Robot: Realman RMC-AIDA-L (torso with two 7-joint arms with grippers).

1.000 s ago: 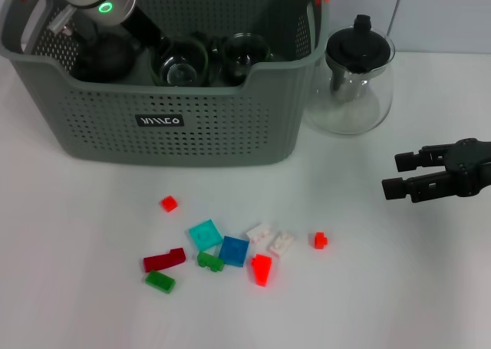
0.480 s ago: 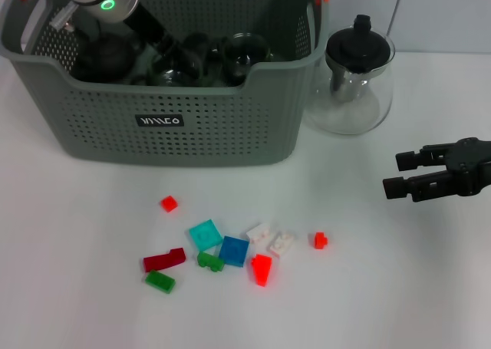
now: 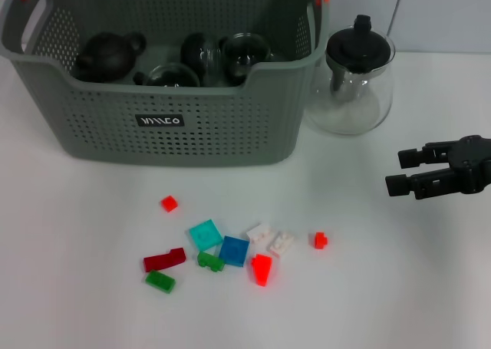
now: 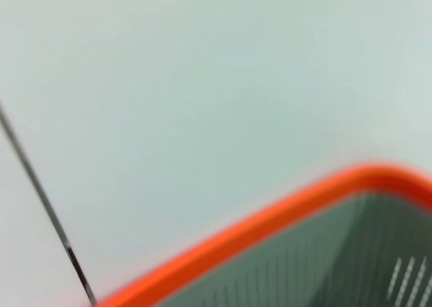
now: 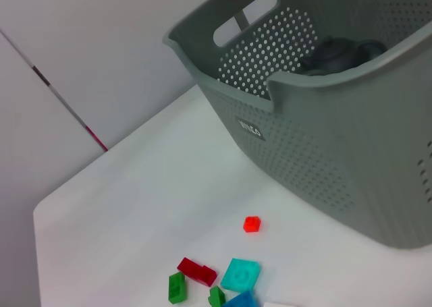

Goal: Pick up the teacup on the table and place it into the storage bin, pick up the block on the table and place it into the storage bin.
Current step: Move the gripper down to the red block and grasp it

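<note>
The storage bin (image 3: 165,126) stands at the far left of the white table (image 3: 399,288). It contains a dark round teapot (image 3: 106,54) at its left end and three glass teacups (image 3: 170,74) grouped toward the centre and right; one teacup lies near the front wall. A glass teapot with black lid (image 3: 354,77) stands just beside the bin's right wall, outside it. The blocks lie loose on the table in front of the bin: a small red block (image 3: 169,203) sits nearest the bin, and a cyan block (image 3: 205,234), blue block (image 3: 233,250), green blocks and white blocks cluster farther from the bin. The right gripper (image 3: 399,172) hovers at the right side of the table, well apart from the blocks, fingers parted and empty. The left gripper does not appear; its wrist camera shows the bin's orange rim, part of its grey-green side and the pale wall.
</note>
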